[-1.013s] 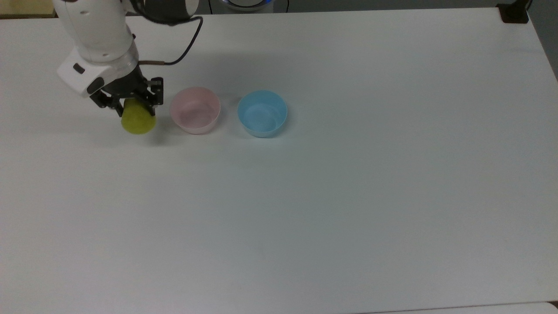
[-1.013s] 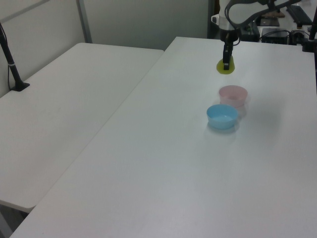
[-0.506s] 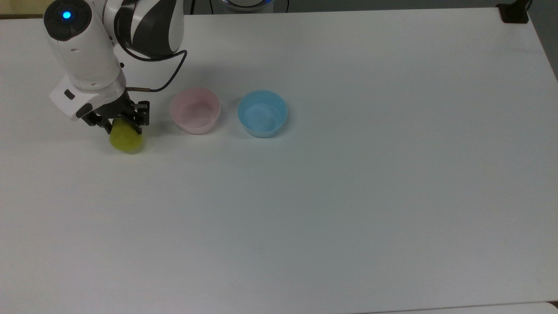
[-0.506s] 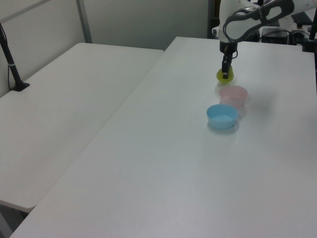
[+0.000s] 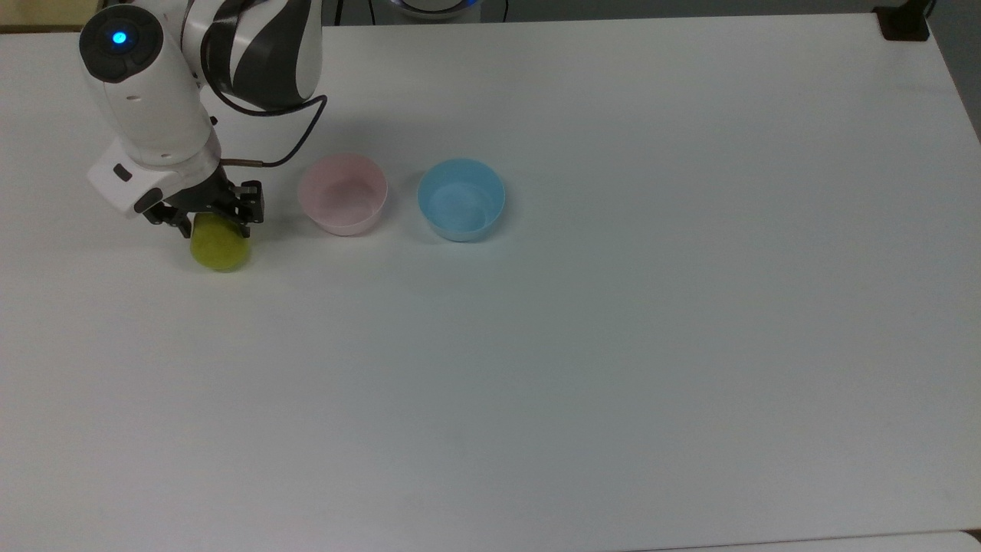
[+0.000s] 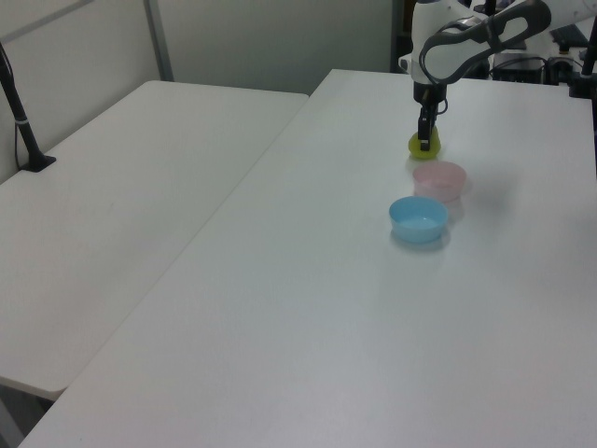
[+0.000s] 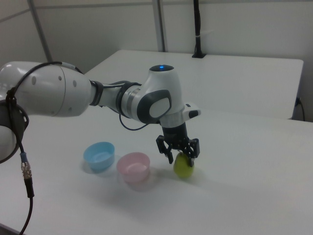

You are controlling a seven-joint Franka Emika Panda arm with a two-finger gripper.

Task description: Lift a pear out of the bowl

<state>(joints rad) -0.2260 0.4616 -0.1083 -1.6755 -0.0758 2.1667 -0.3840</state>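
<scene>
Now the claw point(image 5: 208, 224) is letting go of the pear point(image 5: 220, 244) beside the pink bowl point(image 5: 342, 193), in the upper left of the top view.

Its two black fingers are spread wide around the top of the pear, one on each side, while the rounded yellow-green body is bulging out below them, low over the white table point(image 5: 613, 345) or resting on it; which, I cannot tell. The bowl is standing apart from the pear, toward the top view's right, with the light blue bowl point(image 5: 461, 199) just beyond it. The right view is showing the claw point(image 7: 180, 152) from the side, pointing straight down onto the pear point(image 7: 183, 166), with the pink bowl point(image 7: 133, 166) at the right view's left. The left view, from farther off, is showing the pear point(image 6: 424, 145) near the upper right, behind the pink bowl point(image 6: 439, 179).
</scene>
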